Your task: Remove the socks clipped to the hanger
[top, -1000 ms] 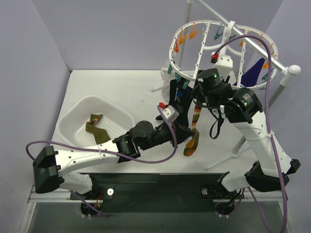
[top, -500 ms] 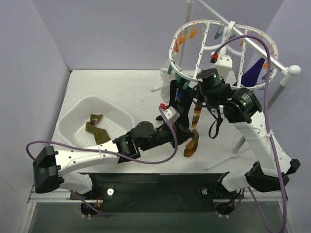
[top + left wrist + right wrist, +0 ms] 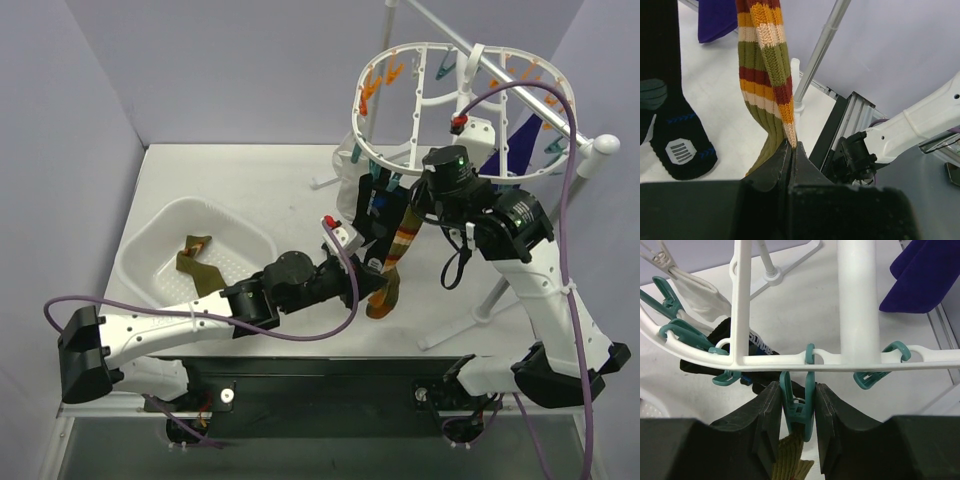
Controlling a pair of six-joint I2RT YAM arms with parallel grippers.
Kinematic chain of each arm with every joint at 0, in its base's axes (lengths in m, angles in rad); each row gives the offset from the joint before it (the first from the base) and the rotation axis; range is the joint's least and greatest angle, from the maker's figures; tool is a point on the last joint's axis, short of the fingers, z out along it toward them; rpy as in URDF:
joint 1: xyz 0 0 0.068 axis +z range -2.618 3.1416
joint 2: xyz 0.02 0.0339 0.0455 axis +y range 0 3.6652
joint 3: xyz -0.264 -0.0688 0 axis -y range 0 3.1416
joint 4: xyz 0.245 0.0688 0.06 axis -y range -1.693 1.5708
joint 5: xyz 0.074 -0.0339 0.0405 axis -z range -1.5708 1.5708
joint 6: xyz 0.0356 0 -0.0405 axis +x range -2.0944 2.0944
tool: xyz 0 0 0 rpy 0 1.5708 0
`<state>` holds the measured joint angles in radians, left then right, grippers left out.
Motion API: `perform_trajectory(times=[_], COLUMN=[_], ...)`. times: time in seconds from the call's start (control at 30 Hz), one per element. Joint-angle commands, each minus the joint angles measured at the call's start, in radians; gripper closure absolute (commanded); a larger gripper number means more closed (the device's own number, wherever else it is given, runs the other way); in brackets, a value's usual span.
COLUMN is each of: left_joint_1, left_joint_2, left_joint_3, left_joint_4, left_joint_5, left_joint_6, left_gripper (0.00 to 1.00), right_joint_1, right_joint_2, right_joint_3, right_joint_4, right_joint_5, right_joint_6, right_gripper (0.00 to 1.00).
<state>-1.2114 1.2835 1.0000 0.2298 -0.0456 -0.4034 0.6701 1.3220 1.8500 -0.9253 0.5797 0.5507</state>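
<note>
The white ring hanger (image 3: 452,105) hangs at the back right with teal and orange clips. A striped orange-brown sock (image 3: 401,238) dangles from a teal clip (image 3: 799,409) on the hanger's rim (image 3: 765,360). My right gripper (image 3: 796,390) is shut on that clip, a pad against each handle; in the top view the right gripper (image 3: 411,200) sits under the ring. Lower down, my left gripper (image 3: 791,146) is shut on the striped sock (image 3: 765,75), seen from above as the left gripper (image 3: 378,284). A black sock (image 3: 671,125), a white sock (image 3: 696,290) and a purple sock (image 3: 925,275) also hang there.
A white perforated tub (image 3: 150,235) at the left holds one orange-brown sock (image 3: 196,262). The rack's white pole (image 3: 530,95) and its legs (image 3: 470,320) stand at the right, close to my right arm. Purple walls close in the table.
My right gripper has shut on the teal clip. The hanger and right wrist have shifted slightly to the right. The left gripper kept its grip on the striped sock.
</note>
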Motion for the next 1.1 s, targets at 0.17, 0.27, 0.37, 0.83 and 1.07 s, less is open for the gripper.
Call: perform_trajectory(times=[0.17, 0.27, 0.37, 0.83, 1.07], left_joint_1=[0.001, 0.001, 0.015, 0.717, 0.859], left_joint_2=[-0.047, -0.035, -0.045, -0.383, -0.447], left_joint_3=[-0.047, -0.038, -0.031, 0.051, 0.144], left_joint_4=[-0.043, -0.055, -0.090, -0.650, -0.759], left_joint_5=[0.046, 0.098, 0.105, -0.084, -0.279], left_joint_6=[-0.035, -0.052, -0.066, -0.094, 0.052], left_gripper=[1.00, 1.00, 1.00, 1.00, 1.00], right_joint_1=[-0.010, -0.017, -0.024, -0.076, -0.086], right_joint_2=[-0.078, -0.084, -0.087, -0.132, -0.139], right_joint_3=[-0.095, -0.095, -0.100, -0.153, -0.150], right_joint_4=[0.121, 0.126, 0.126, 0.126, 0.128], right_joint_5=[0.012, -0.001, -0.009, -0.087, -0.104], right_joint_6=[-0.006, -0.021, -0.029, -0.034, -0.037], right_gripper=[1.00, 1.00, 1.00, 1.00, 1.00])
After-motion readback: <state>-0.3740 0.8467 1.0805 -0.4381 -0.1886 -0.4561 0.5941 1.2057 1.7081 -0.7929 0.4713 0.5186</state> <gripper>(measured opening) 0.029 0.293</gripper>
